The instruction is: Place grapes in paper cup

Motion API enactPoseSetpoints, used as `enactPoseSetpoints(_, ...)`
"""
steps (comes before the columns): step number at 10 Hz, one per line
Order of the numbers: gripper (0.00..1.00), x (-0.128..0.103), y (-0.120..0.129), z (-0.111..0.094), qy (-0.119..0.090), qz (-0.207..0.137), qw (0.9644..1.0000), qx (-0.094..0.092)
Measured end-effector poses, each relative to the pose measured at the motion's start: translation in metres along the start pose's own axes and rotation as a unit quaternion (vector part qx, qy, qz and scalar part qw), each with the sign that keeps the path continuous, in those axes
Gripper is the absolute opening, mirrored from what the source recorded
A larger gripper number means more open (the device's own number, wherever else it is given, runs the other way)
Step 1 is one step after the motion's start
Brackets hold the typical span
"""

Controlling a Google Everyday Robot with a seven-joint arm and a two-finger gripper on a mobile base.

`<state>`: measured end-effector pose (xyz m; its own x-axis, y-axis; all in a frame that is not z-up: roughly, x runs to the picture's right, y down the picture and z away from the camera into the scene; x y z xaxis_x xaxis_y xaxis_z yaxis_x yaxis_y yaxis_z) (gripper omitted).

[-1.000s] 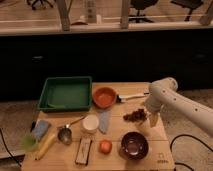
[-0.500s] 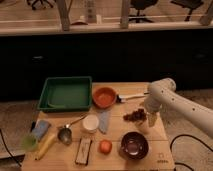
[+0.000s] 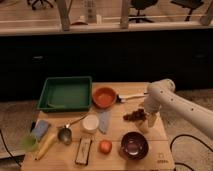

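The arm has edged slightly left over the last second. The claw now sits low, just right of the grapes, which haven't budged on the counter. Whether it's spread or pinching them, I cannot tell. The cup waits well to the left, so I'd say the lift is yet to come.

The arm is cut off by the frame's right edge. Whether the end effector, right of centre, touches the grapes beside it cannot be told.
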<state>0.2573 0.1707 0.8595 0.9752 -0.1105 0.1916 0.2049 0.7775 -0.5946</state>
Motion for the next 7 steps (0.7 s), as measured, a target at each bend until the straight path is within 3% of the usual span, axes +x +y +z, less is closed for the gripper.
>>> enactPoseSetpoints(7, 0.8, 0.0016, -0.0014, 0.0083, 0.001, 0.0, 1.0, -0.002)
